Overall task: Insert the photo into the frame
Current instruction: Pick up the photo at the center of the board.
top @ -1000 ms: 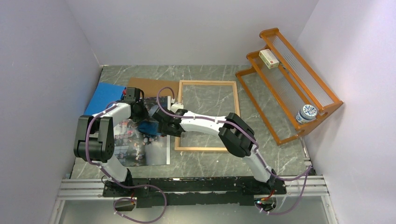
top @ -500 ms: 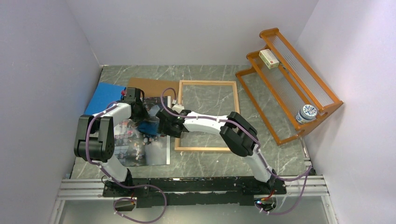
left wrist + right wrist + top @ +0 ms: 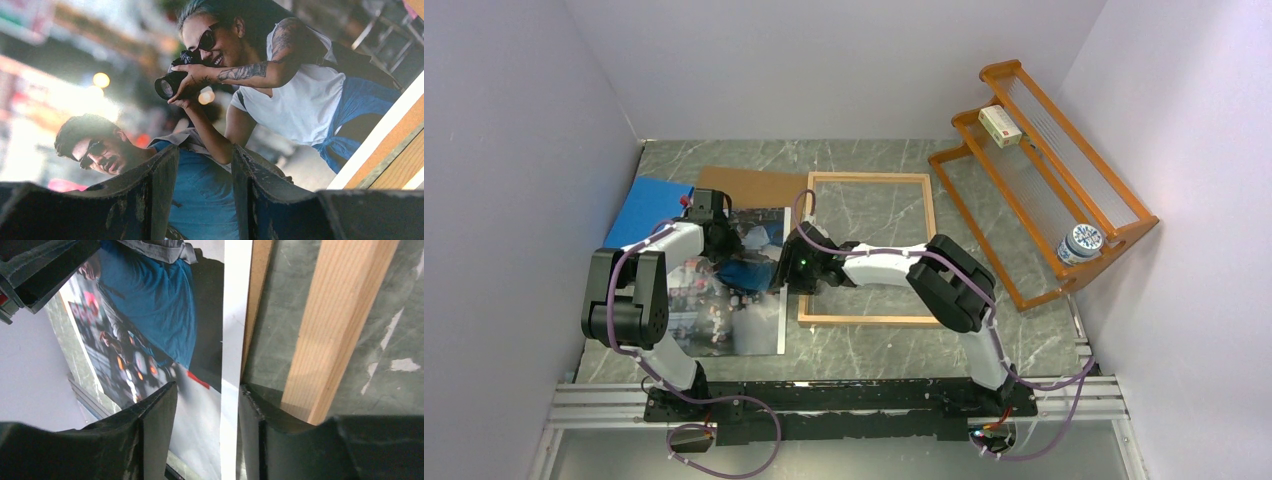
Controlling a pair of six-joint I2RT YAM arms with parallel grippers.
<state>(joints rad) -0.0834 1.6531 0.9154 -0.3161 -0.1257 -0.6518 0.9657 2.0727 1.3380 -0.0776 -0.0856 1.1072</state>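
The photo (image 3: pixel 724 322) lies picture-side up on the table, left of the frame (image 3: pixel 870 177). The frame's light-orange border lies flat on the marble with nothing inside it. My left gripper (image 3: pixel 726 255) is open low over the print; in the left wrist view (image 3: pixel 204 159) the man's blue shirt shows between its fingers. My right gripper (image 3: pixel 784 276) is open at the photo's right edge. In the right wrist view (image 3: pixel 207 390) the photo's white border (image 3: pixel 231 340) runs between the fingers, with the frame's left rail (image 3: pixel 330 325) just beyond the right finger.
A brown hardboard panel (image 3: pixel 754 185) and a blue sheet (image 3: pixel 646 205) lie behind the photo, partly under it. An orange slatted rack (image 3: pixel 1044 170) stands at the right, holding a small box (image 3: pixel 1000 126) and a round blue-white pot (image 3: pixel 1080 243). Walls close in on three sides.
My right arm has shifted a little to the right and its wrist has turned, bringing the gripper onto the photo's right edge. The left arm has hardly moved.
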